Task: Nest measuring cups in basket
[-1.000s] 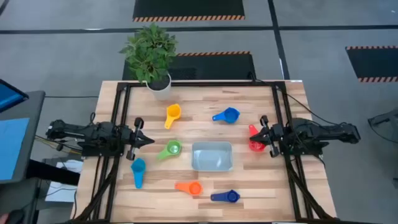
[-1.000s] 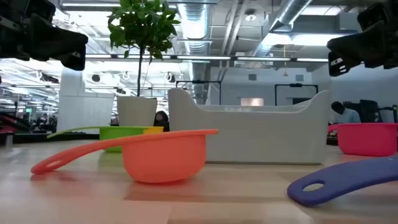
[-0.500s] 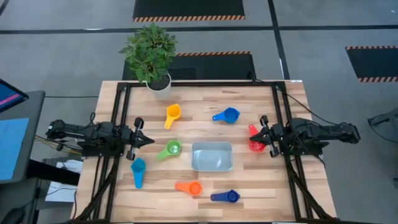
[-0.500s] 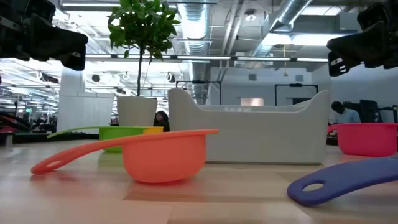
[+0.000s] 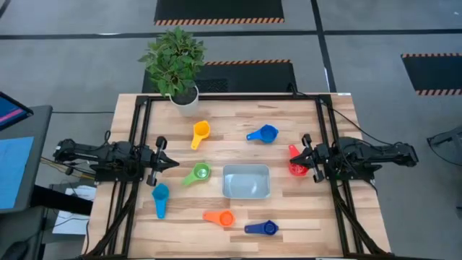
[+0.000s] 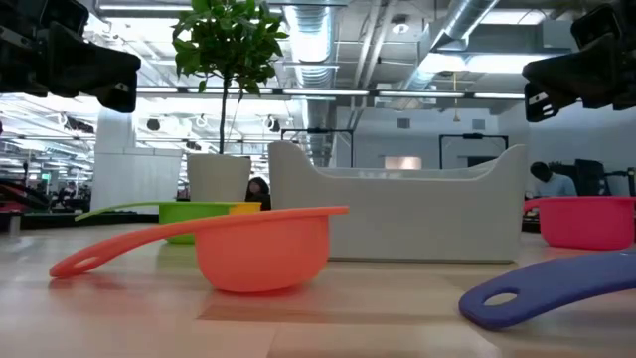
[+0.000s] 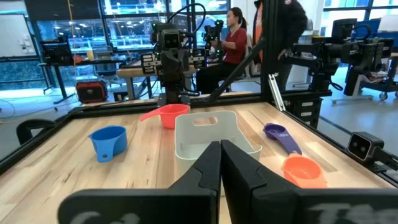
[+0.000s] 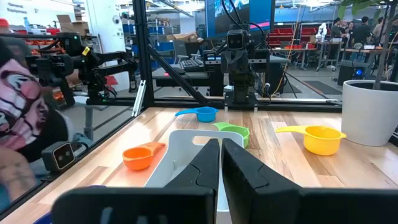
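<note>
The pale basket (image 5: 246, 181) stands on the table just right of centre. Around it the measuring cups lie apart on the wood: yellow (image 5: 201, 131), blue (image 5: 264, 133), red (image 5: 297, 165), green (image 5: 198, 173), light blue (image 5: 160, 195), orange (image 5: 222, 217) and dark blue (image 5: 264, 228). My left gripper (image 5: 172, 163) is shut at the left edge, pointing level toward the basket. My right gripper (image 5: 299, 159) is shut at the right edge, level, above the red cup (image 6: 586, 219) and clear of it.
A potted plant in a white pot (image 5: 182, 97) stands at the table's far edge, left of centre. Black frame rails (image 5: 137, 144) run along the left and right sides. People (image 7: 236, 43) are in the room beyond the table.
</note>
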### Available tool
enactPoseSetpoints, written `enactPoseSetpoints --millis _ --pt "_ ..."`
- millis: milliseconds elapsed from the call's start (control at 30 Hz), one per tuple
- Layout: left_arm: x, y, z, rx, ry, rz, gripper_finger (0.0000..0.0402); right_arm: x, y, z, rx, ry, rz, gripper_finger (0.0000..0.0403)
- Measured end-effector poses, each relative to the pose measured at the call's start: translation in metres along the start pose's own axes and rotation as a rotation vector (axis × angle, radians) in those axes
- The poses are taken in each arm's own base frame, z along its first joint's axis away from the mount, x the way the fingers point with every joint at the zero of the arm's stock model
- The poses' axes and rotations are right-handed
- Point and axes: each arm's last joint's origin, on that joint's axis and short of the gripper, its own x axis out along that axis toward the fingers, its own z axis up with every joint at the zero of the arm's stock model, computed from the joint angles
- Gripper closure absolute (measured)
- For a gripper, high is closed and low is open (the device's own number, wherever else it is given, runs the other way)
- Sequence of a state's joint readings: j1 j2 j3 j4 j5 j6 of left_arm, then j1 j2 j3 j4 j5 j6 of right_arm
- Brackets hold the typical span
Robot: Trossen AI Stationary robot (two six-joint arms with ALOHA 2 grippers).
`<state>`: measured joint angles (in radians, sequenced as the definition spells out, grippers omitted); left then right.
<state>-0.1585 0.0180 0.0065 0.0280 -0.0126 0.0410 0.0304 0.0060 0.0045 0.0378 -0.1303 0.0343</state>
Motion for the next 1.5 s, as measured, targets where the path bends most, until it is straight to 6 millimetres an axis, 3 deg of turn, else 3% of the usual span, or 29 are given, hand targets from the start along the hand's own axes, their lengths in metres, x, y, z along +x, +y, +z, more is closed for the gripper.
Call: enactPoseSetpoints --millis 267,500,1500 --pt "0.0 0.0 0.0 0.001 0.0 0.0 0.0401 0.0 0.0 0.0 0.0 0.0 0.0 0.0361" --pt "0.0 0.0006 0.0004 0.201 -0.002 0.021 0.0401 0.0 0.0 -0.0001 0.0 0.0 0.0 0.0361" --pt "-0.0001 0.0016 0.0019 0.143 -0.014 0.054 0.0402 0.0 0.0 0.0 0.0 0.0 0.0 0.0361"
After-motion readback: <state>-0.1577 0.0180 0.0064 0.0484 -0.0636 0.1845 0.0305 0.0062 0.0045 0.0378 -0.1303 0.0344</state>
